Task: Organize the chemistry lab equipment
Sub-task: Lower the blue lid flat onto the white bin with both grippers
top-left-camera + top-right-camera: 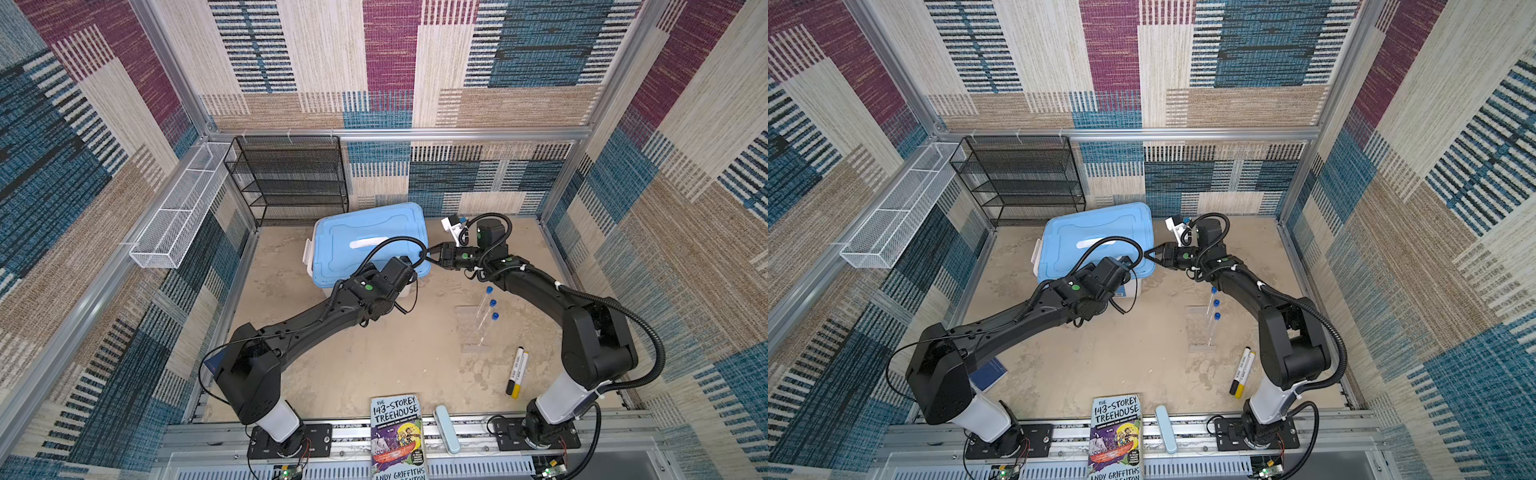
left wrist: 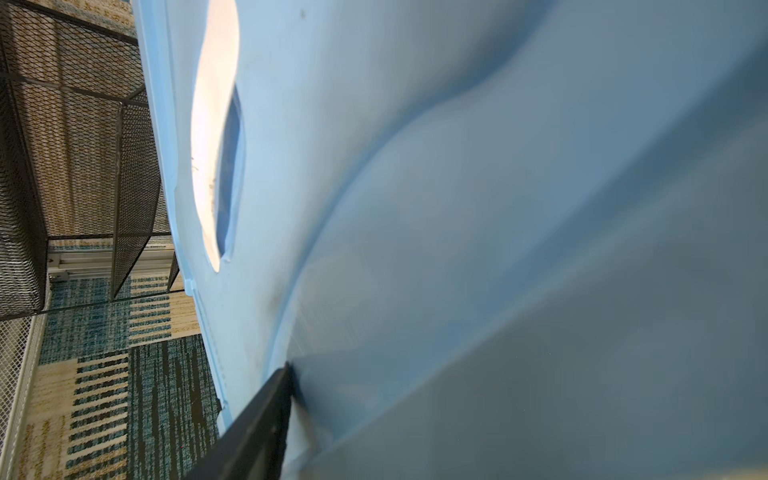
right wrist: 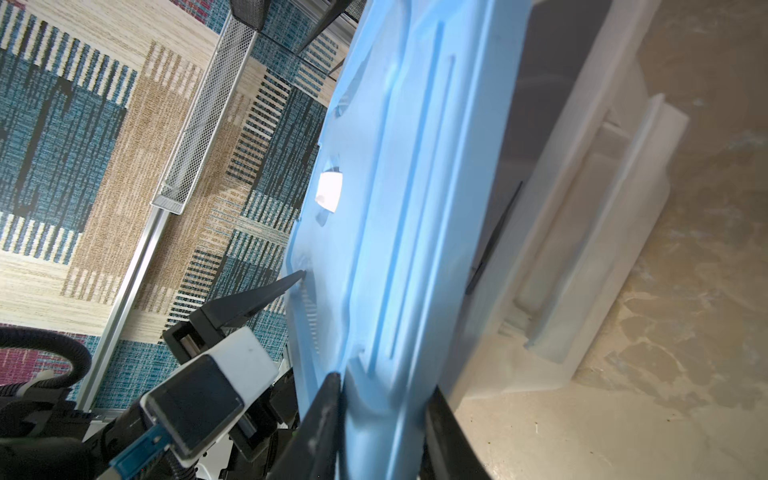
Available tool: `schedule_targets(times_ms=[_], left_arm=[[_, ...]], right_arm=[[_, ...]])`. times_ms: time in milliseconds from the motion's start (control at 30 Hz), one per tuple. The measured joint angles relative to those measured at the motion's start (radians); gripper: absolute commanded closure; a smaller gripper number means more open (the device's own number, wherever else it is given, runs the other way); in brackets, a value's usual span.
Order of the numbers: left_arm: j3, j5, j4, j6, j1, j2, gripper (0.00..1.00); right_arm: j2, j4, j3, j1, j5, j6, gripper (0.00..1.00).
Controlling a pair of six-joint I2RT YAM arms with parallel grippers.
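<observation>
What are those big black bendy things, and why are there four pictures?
They are robot arms: a left arm and a right arm. Two pictures look down from above; two come from cameras on the arms' wrists. On the sandy table sit a box with a blue lid, three blue-capped tubes, two markers and a book. The right pincer pinches the lid's edge. The left pincer touches it too, but its grip is hidden.

Bright, even light, faint shadows, wrist close-ups partly blurred, some glare
</observation>
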Motion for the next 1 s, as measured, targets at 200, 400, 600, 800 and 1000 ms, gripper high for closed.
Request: schedule_targets(times_ms=[200,400,600,800,1000], left_arm=[[0.013,-0.006,-0.024,0.000,0.002,-0.009,0.41],[0.012,-0.021,-0.037,0.000,0.003,-0.032,0.42],[0.003,-0.039,-0.035,0.000,0.006,-0.072,0.42],[-0.001,-0.055,-0.012,-0.001,0.023,-0.075,0.42],[-0.001,-0.048,-0.010,-0.004,0.036,-0.074,0.42]], right_arm=[[-0.031,0.079,-0.030,-0.003,-0.035,0.027,0.73],[-0.039,0.153,-0.051,-0.007,-0.086,0.068,0.75],[-0.003,0.245,-0.063,-0.008,-0.126,0.119,0.75],[0.058,0.225,-0.018,-0.006,-0.112,0.123,0.75],[0.102,0.171,0.029,0.000,-0.090,0.115,0.74]])
